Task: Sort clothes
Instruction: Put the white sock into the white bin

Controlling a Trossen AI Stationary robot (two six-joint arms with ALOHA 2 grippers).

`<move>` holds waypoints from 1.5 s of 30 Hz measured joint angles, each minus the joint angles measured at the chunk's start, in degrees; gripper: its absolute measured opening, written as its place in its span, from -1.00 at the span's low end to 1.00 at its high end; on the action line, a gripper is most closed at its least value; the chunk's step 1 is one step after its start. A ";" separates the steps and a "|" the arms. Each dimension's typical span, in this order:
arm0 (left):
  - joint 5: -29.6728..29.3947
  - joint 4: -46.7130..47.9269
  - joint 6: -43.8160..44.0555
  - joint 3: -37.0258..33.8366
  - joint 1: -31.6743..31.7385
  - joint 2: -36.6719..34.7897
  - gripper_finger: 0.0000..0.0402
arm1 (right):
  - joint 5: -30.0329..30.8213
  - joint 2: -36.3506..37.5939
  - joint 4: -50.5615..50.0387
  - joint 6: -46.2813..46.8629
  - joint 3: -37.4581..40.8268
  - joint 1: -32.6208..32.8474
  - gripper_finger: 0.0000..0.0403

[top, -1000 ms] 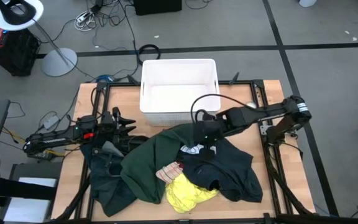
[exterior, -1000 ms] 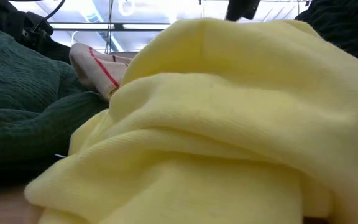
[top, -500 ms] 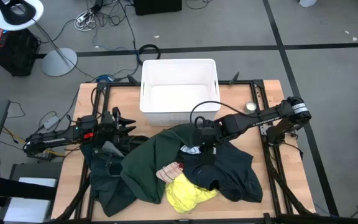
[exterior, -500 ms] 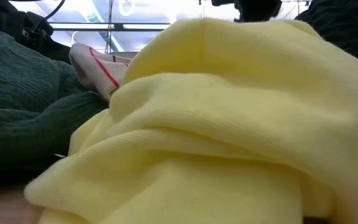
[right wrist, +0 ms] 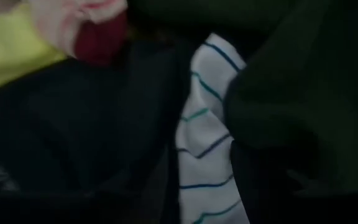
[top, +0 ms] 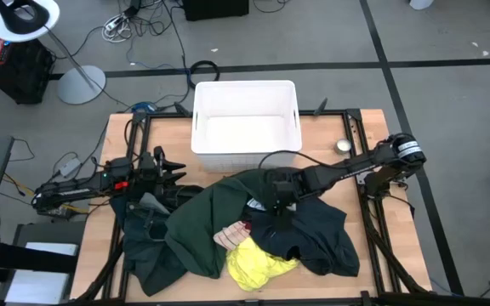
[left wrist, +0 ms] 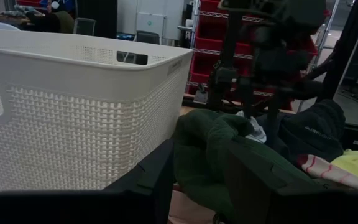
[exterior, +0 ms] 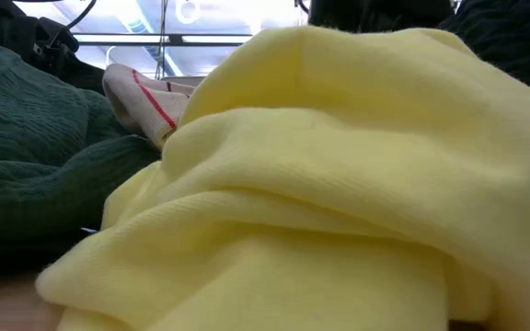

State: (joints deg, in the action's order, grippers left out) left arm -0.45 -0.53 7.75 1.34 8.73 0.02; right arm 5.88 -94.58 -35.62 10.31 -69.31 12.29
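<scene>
The clothes (top: 253,229) lie heaped mid-bench, before the bin (top: 245,126). The right gripper (top: 276,206) is down over the striped piece (right wrist: 207,143); its fingers are parted. The left gripper (top: 173,174), fingers apart, waits by the left edge.

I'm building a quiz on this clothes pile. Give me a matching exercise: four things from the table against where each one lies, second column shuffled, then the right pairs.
Things
1. white bin
2. yellow garment
3. striped piece
4. left end effector

Places
A. at the near edge of the pile, closest to the low camera
B. in the middle of the pile, under the right end effector
C. at the far side of the table, beyond the pile
D. beside the pile's left edge, over the dark garment there

Pairs: 1-C, 2-A, 3-B, 4-D
</scene>
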 joint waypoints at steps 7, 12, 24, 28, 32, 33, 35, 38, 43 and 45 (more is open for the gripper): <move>0.00 0.01 0.01 0.00 0.02 0.00 -0.32 | 0.95 0.02 0.48 -0.01 2.73 -0.73 -0.21; 0.02 0.01 0.02 0.00 0.02 0.01 -0.32 | 1.02 0.02 0.87 0.56 3.18 -0.76 -0.42; 0.00 0.01 0.00 0.00 0.00 0.01 -0.32 | 2.73 0.28 0.64 2.77 -4.61 0.17 -0.97; 0.01 0.01 0.01 0.00 0.01 0.01 -0.32 | 5.82 0.34 -0.54 -0.95 -12.01 0.76 -0.96; 0.02 0.00 0.00 0.00 0.01 0.01 -0.32 | 10.00 0.35 -0.81 -5.79 -19.83 0.37 -0.98; 0.00 0.01 0.02 0.00 0.00 -0.01 -0.32 | 11.04 0.39 -0.71 -6.71 -21.83 -0.01 -0.98; 0.00 0.01 0.02 0.00 0.00 -0.01 -0.32 | 12.61 0.46 -0.66 -8.76 -25.19 -1.08 -0.98; 0.00 -0.01 0.00 0.00 0.02 0.00 -0.32 | 13.99 0.46 -0.70 -12.26 -29.33 -3.41 -0.98; 0.02 -0.01 0.00 0.00 0.00 0.01 -0.32 | 14.03 0.46 -0.31 -15.41 -32.70 -9.87 -0.98; 0.00 0.01 0.00 0.00 0.00 0.01 -0.32 | 12.88 0.46 -0.62 -15.41 -32.71 -13.76 -0.98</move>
State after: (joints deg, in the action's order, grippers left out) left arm -0.45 -0.52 7.75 1.34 8.73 0.03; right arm 18.76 -94.13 -36.23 -5.11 -102.02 -1.47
